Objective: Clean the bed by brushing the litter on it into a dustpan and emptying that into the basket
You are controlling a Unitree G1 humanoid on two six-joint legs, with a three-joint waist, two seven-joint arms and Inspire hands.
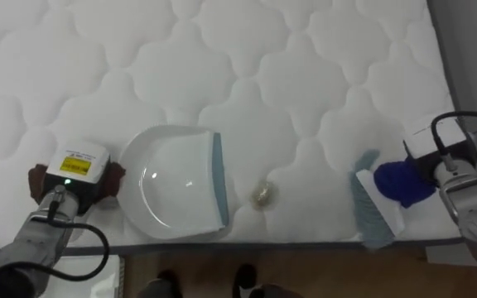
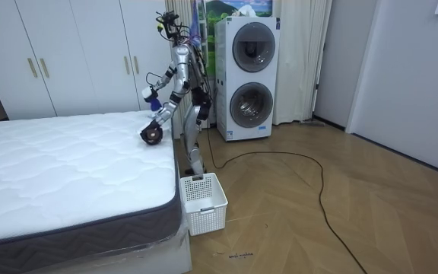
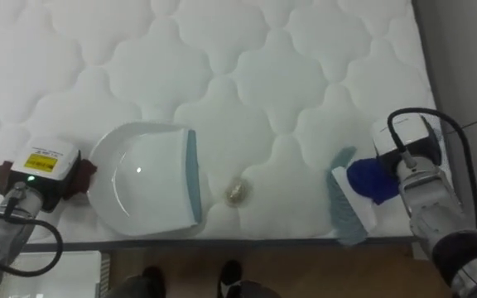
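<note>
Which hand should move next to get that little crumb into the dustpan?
Right. The brush at the right hand sits on the mattress just right of the crumb, and the dustpan at the left hand faces it with its lip, so one leftward sweep should do.

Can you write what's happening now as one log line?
task: clean bed | left hand: at white dustpan | right hand: at blue brush | crumb: on mattress, between them, not in dustpan

White dustpan (image 3: 143, 194), small crumb (image 3: 237, 191), blue brush (image 3: 346, 207) on quilted mattress (image 3: 247, 66)
</note>
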